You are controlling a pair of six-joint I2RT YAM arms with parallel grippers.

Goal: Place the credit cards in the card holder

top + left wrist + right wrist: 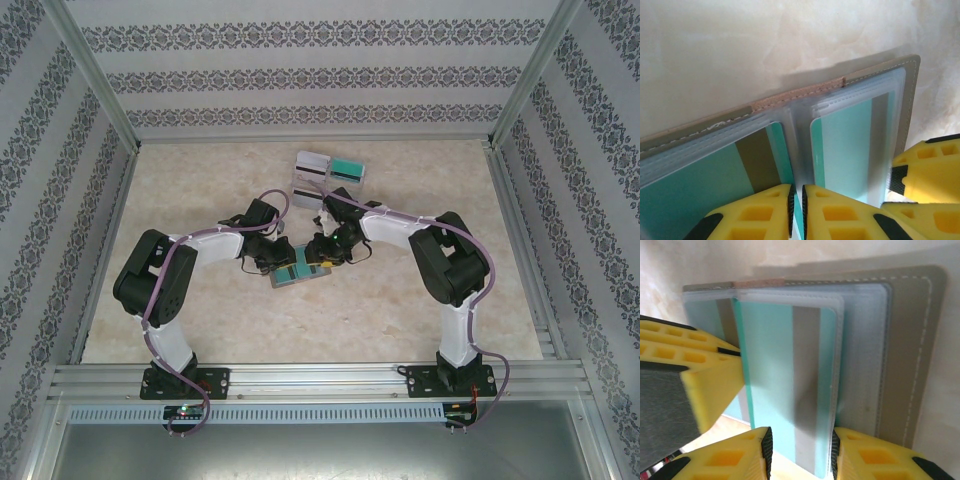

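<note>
Pinching, left gripper (796, 202): the jaws are standing almost together on a thin edge at the fold of the card holder (912, 100). This is judged to be keeping the pages spread and stopping the wallet from sliding.
Left page: a teal card (685, 200) with a dark stripe is lying inside a frosted plastic sleeve (790, 125), so it counts as stowed.
Card holder, position: it is lying open and flat at the middle of the table (200, 180), between the two grippers.
Card holder, build: the cover is showing grey-brown, with a stitched rim and rounded corners. The inner sleeves are looking soft, pale and translucent.
Right page: a second teal card (780, 365), thin, stiff and glossy with a grey stripe, is sitting partly in its pocket, with its near end sticking out.
Right gripper (802, 452): the jaws are standing partly apart astride that near end. Whether they are squeezing it cannot be told. The placement is judged to be lining the card up for a lengthwise push.
Rack (328, 178): it is standing well apart, farther back, and is holding white-grey and teal cards.
</note>
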